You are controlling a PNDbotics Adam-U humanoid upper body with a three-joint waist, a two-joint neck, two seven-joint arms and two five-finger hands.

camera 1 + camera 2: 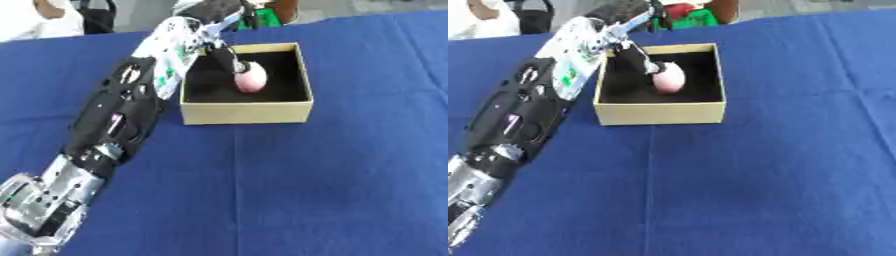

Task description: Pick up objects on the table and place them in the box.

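Left eye view: your left hand [226,56] reaches into the box [248,112], fingers open, one fingertip at a pink object [251,79]. Right eye view: the arm hides the box's far left corner; the object's shape stays blurred.

A deep blue cloth [306,190] covers the desk, lying nearly flat with faint creases running across it. Its far edge runs askew along the top of both views. Beyond that edge lies a pale grey floor [833,6], with something green [697,20] and dark, indistinct shapes standing there. Light is even and soft.
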